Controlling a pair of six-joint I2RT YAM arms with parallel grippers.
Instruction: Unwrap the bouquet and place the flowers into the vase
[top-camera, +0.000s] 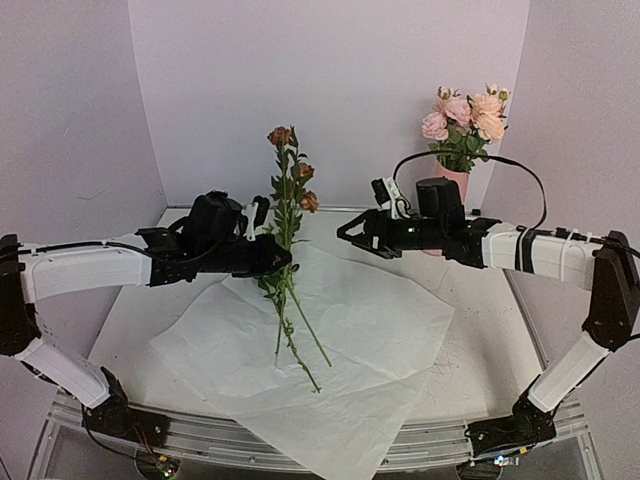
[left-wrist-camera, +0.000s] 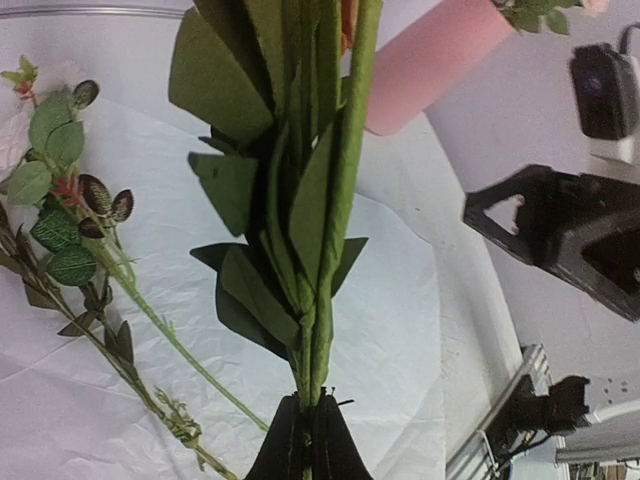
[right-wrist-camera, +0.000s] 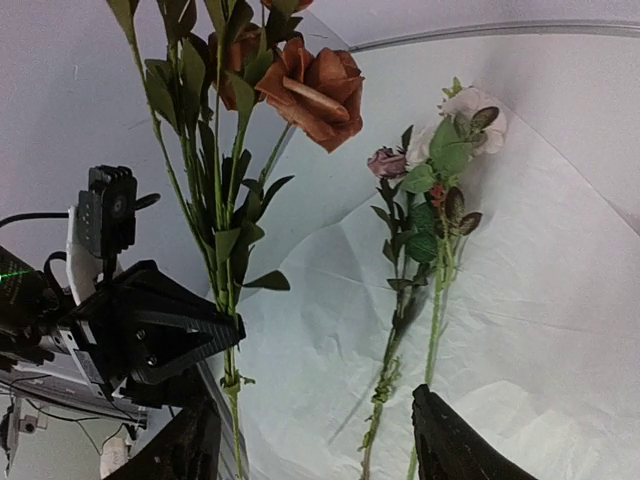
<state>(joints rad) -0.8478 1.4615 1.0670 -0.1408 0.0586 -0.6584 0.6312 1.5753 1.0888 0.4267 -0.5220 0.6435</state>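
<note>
From the top camera, the left gripper (top-camera: 272, 256) is closed tightly on the stems of a bunch of artificial brown-orange roses (top-camera: 298, 172) with long thin green stems and green leaves. The bunch stands almost upright above the far-left part of the large crumpled white paper sheet (top-camera: 390, 320), with the heads up. More artificial flowers on thin green stems, the loose flowers (top-camera: 296, 345), lie flat on the paper sheet, with their stem ends pointing to its near side; their heads cannot be seen here. The right gripper (top-camera: 343, 232) hangs over the far edge of the paper sheet with its fingers apart and holds nothing. It points at the bunch, near it but not touching. Beyond the far-right corner of the paper sheet stands the tall matte pink vase (top-camera: 455, 180), upright, and the right arm hides its lower part. Brighter pink roses (top-camera: 465, 115) show at its mouth.

In the left wrist camera, the two black fingers (left-wrist-camera: 285, 450) are pressed together on the stems of the brown-orange roses, which run straight away from the camera. The loose flowers lie on the paper sheet to one side, apart from the held stems.

In the right wrist camera, the fingertips (right-wrist-camera: 450, 450) stand wide with the paper sheet and stems of the loose flowers in view between them. The loose flowers, cream and mauve, lie lengthwise on the paper sheet, heads away from the camera.
</note>
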